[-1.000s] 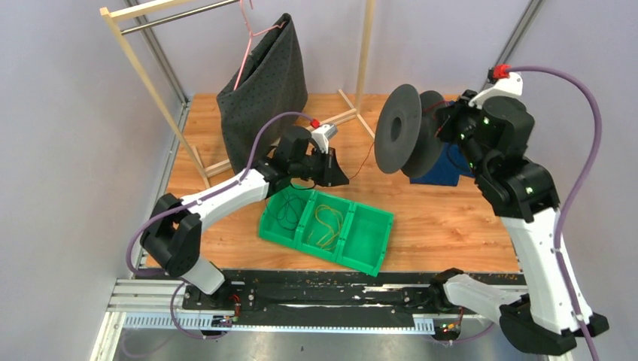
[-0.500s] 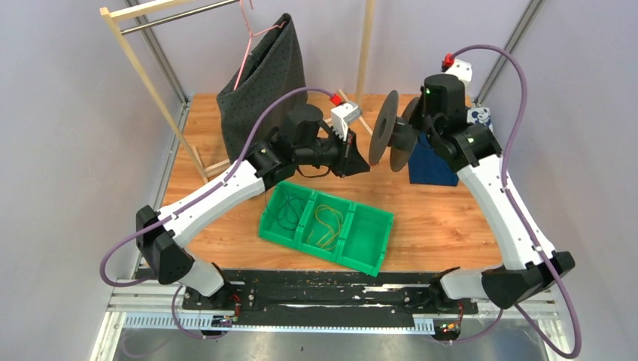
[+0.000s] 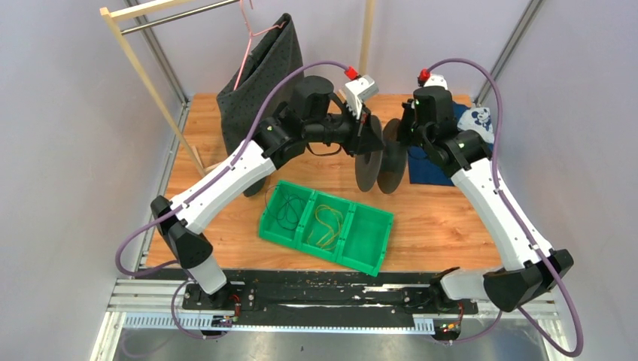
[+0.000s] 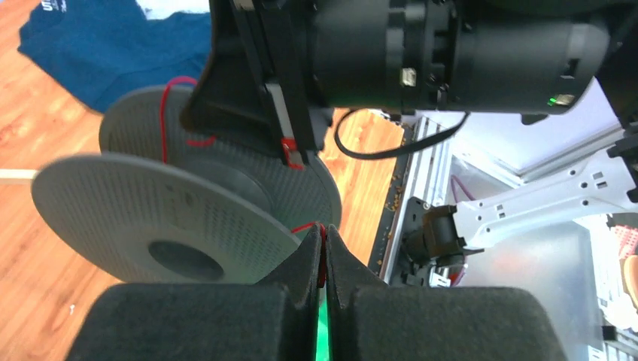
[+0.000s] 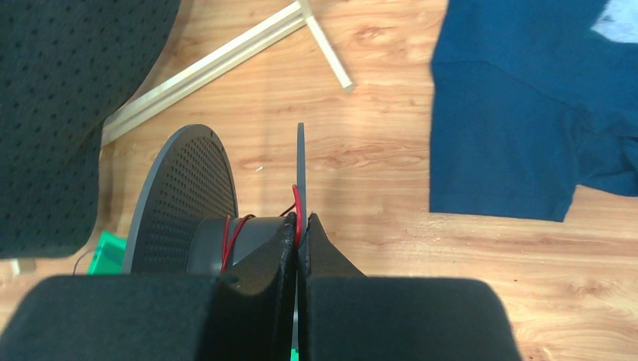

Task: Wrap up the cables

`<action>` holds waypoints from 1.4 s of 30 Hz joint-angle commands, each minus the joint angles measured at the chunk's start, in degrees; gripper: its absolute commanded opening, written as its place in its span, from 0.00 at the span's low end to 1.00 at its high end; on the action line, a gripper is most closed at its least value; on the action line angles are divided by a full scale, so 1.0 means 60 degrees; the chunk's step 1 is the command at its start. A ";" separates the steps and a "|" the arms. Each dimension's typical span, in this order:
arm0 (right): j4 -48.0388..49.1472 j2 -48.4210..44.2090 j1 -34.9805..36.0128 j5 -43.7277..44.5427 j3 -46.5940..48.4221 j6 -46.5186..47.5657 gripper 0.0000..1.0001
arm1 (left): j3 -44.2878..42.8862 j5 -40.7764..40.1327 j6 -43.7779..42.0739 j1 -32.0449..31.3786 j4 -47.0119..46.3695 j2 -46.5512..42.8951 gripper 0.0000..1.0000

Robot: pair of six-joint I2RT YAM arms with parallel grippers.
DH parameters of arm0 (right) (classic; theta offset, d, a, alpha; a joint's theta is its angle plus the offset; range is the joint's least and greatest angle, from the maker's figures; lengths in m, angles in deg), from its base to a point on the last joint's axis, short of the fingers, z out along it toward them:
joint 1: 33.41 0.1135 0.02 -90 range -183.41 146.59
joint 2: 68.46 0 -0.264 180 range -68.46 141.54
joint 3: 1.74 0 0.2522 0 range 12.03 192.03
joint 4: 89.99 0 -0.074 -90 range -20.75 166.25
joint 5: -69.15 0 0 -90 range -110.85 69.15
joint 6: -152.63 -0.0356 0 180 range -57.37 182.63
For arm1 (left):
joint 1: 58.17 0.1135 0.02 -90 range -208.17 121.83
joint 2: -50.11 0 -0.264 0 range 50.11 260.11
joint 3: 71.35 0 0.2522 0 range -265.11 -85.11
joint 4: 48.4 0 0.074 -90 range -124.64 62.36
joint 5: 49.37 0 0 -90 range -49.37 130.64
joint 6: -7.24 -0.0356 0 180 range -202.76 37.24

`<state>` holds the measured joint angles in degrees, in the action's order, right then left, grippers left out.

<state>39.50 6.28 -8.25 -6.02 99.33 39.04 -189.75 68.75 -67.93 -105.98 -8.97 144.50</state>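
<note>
Left wrist: left claw (image 4: 325, 239) pinches thin red cable (image 4: 164, 120); right claw (image 5: 299, 226) clamps spool (image 5: 180, 195) flange, cable looped round hub.

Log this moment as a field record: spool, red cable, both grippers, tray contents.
spool: black, between the arms, flange pinched by right gripper
red cable: few turns on spool hub, one strand in left gripper
left gripper: shut on red cable
right gripper: shut on spool
green tray: dark cable in left-end compartment, yellow cable in middle
</note>
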 commanded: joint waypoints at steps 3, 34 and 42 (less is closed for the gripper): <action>-0.0112 -0.0787 0.0185 -0.1619 -0.0164 0.1053 0.01 | -0.1106 0.0496 -0.0831 -0.0044 0.0616 0.0596 0.00; -0.0977 -0.2687 -0.2668 -1.1142 -0.0441 0.2368 0.01 | 0.2469 0.3206 -0.5511 0.0256 0.1166 -0.2012 0.00; 0.1325 -0.2618 -0.3328 -1.2391 -0.1349 -0.0622 0.01 | 0.3288 0.3513 -0.4782 0.0452 0.0255 -0.2409 0.00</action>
<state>35.60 -8.91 -24.99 -76.83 92.43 48.83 -172.57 86.37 -98.66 -103.71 -6.69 131.50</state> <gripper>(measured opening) 0.048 0.003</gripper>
